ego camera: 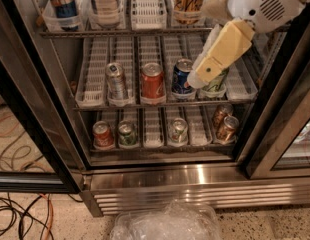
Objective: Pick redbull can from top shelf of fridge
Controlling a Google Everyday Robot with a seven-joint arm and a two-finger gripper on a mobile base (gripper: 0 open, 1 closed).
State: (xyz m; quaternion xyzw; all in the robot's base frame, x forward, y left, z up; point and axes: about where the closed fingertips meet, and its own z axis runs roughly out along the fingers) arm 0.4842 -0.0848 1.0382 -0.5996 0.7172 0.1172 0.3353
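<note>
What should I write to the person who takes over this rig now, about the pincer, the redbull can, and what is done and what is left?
Pincer: hangs on the right side of the fridge, in front of the middle rack, away from the target.
Redbull can: stands at the far left of the top shelf, in a clear cup, not touched.
Done: the arm is at the fridge.
Left: bring the pincer up and to the left, grip the redbull can, and draw it out.
</note>
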